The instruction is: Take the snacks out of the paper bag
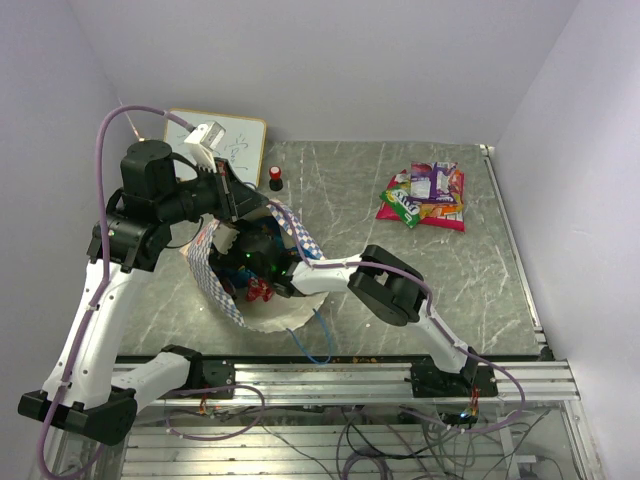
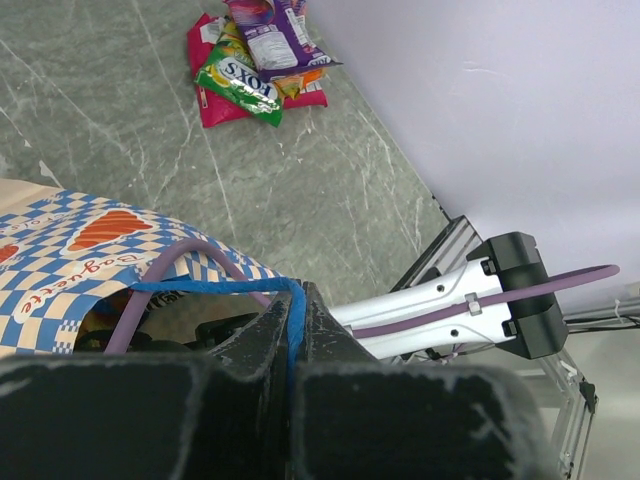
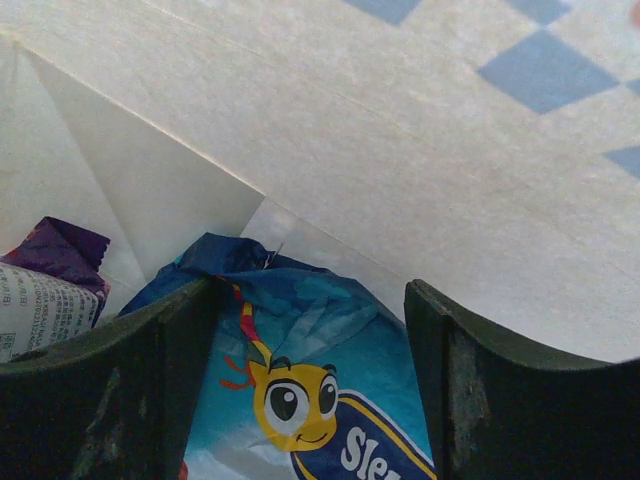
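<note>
The paper bag (image 1: 225,290) lies on its side with its mouth held up by my left gripper (image 1: 255,205), which is shut on the blue cord handle (image 2: 285,300). My right gripper (image 1: 265,272) reaches deep inside the bag. In the right wrist view its jaws (image 3: 312,300) stand open on either side of a blue snack packet (image 3: 320,390) with a cartoon bee. A purple packet (image 3: 55,255) lies to its left against the bag's inner wall (image 3: 400,130). Several snacks (image 1: 425,195) lie in a pile on the table at the back right, also seen from the left wrist as a snack pile (image 2: 255,60).
A framed whiteboard (image 1: 232,135) leans at the back left, with a small red-and-black knob (image 1: 275,178) beside it. The bag's other blue handle (image 1: 315,342) trails toward the table's near edge. The walls close in at the back and the right.
</note>
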`<state>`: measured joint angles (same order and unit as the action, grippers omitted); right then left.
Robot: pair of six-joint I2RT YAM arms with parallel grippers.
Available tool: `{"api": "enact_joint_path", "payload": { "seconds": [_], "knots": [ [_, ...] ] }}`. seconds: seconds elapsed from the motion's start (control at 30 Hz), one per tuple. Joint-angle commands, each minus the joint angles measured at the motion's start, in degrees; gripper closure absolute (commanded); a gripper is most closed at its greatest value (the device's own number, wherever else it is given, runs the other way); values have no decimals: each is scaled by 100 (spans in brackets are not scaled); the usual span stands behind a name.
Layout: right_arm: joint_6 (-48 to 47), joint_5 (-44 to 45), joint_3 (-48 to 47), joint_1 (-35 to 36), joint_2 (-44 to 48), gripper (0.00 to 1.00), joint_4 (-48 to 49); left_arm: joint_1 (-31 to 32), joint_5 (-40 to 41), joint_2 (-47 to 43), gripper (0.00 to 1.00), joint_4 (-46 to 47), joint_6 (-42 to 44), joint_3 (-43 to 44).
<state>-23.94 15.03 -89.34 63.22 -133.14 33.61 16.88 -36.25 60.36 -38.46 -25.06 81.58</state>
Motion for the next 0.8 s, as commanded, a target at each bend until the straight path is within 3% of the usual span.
{"api": "enact_joint_path", "payload": {
  "seconds": [0.0,0.17,0.5,0.77],
  "knots": [
    [50,124,151,-73,-138,30,93,59,-121,-155,93,219,-63,63],
    [184,-73,164,-73,-104,48,-97,59,83,-331,93,167,-33,39],
    [308,-237,309,-83,63,96,-297,61,225,-527,93,90,-23,-19],
    [366,-391,707,-80,687,100,-348,58,450,-524,93,-80,-24,-27]
  ]
}}
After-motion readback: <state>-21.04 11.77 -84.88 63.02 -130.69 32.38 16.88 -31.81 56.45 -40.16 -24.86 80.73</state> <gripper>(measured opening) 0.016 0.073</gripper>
